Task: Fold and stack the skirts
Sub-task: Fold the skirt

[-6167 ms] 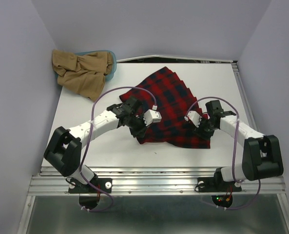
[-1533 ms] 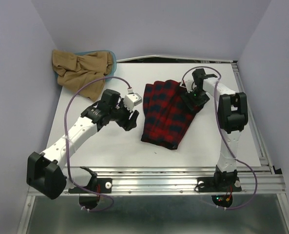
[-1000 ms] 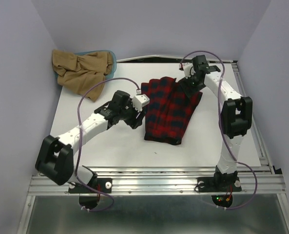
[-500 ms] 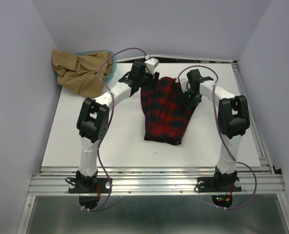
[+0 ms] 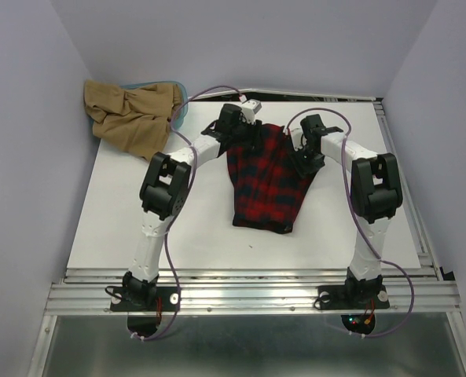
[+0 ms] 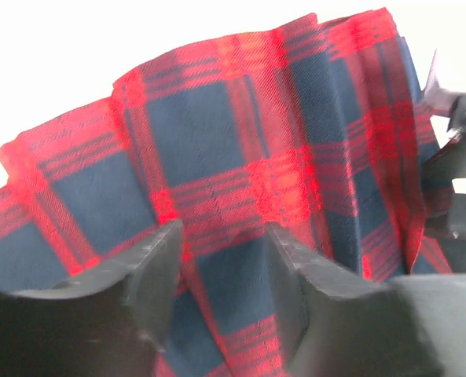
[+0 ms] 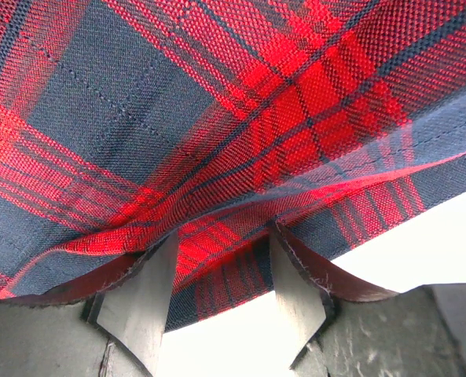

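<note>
Gripping item one, the red plaid skirt (image 5: 268,177), folded lengthwise mid-worktop (image 5: 177,228) toward the far edge: right gripper (image 5: 305,157), pinching cloth at a far corner; left gripper open and empty, moving above it. Item two, tan skirt (image 5: 130,114): crumpled, far-left corner. Judged: one fold done; cross-fold, second skirt and stacking outstanding.

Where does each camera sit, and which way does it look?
Top external: high behind the bases, looking down at the table, left arm, right arm, plaid skirt, tan skirt.
Left wrist: on the left arm, looking along its fingers at plaid cloth beyond them.
Right wrist: on the right arm, looking past its fingers at the skirt's edge.
All three share the plaid skirt.
</note>
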Tool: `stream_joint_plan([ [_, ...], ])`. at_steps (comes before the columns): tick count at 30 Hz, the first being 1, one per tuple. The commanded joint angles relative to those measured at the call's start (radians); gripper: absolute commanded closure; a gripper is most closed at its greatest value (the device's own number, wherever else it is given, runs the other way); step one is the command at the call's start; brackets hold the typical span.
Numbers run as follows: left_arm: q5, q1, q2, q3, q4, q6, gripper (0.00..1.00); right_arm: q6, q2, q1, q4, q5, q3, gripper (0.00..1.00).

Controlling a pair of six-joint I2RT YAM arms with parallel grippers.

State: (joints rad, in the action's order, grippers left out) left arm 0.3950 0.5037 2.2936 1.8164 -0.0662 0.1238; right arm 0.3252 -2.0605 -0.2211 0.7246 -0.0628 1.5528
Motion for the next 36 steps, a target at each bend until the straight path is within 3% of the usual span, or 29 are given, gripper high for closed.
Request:
stream_joint_plan([
  [1,0.074,-0.002,0.029,0.060,-0.101,0.045,0.47,0.000,0.011,0.006,-0.048,0.021,-0.011,0.45],
  [4,0.056,-0.007,0.066,0.089,-0.099,0.066,0.47,0.002,0.007,0.006,-0.045,0.024,-0.007,0.45],
  [7,0.018,-0.008,0.082,0.103,-0.093,0.080,0.38,-0.002,0.005,0.006,-0.037,0.018,0.003,0.45],
  [17,-0.044,-0.016,0.060,0.067,-0.124,0.065,0.27,0.000,-0.012,0.006,-0.016,0.008,0.029,0.45],
  [19,-0.079,-0.025,0.070,0.076,-0.109,0.068,0.33,0.002,-0.013,0.006,-0.016,0.011,0.029,0.45],
  [20,-0.084,-0.036,0.073,0.081,-0.089,0.069,0.42,0.003,-0.013,0.006,-0.014,0.015,0.029,0.45],
  [24,-0.130,-0.054,0.056,0.043,-0.050,0.045,0.59,0.012,-0.016,0.006,-0.016,0.031,0.027,0.45],
  [27,-0.165,-0.070,0.032,0.018,0.002,0.016,0.67,0.015,-0.018,0.006,-0.017,0.037,0.029,0.45],
  [32,-0.208,-0.100,-0.009,-0.026,0.065,-0.024,0.72,0.014,-0.018,0.006,-0.016,0.034,0.036,0.45],
  [36,-0.082,-0.113,-0.081,-0.112,0.020,-0.088,0.45,0.015,-0.012,0.006,-0.016,0.026,0.035,0.45],
])
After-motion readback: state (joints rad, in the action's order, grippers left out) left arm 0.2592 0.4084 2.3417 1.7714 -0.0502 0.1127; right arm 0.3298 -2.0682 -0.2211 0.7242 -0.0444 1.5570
